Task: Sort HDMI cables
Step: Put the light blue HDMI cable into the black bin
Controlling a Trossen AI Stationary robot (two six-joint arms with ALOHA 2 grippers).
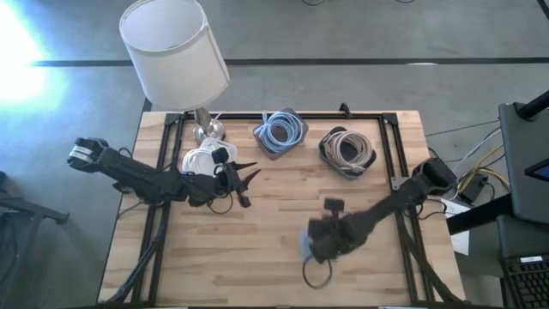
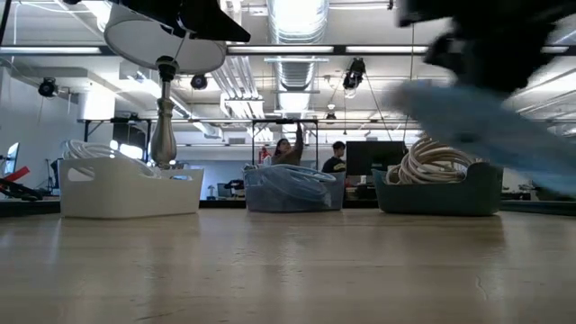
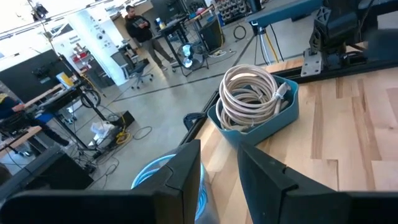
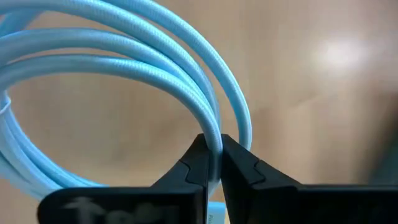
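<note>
Right wrist view puts me almost on top of the right end effector [image 4: 216, 152], its two dark fingers pinching a strand of a light blue cable coil [image 4: 124, 74] whose loops arc away over the wooden surface [image 4: 323, 93]. From above, that right end effector [image 1: 319, 245] sits over the near middle of the surface [image 1: 274, 206], the blue coil [image 1: 305, 249] showing just at its side and a dark loop [image 1: 316, 273] hanging below it. The left end effector [image 1: 247, 182] hovers near the left middle, its fingers spread apart, with nothing between them. Along the far edge stand three bins: a white one [image 1: 199, 160] holding white cables, beside the lamp [image 1: 176, 51]; a middle bin [image 1: 280, 131] of light blue coils; and a right bin [image 1: 346, 152] of beige coils. The left wrist view looks past its parted fingers [image 3: 186, 180] toward the beige coils [image 3: 252, 93] in their blue bin [image 3: 287, 112]. Across the room, people [image 2: 292, 148] stand at desks.
</note>
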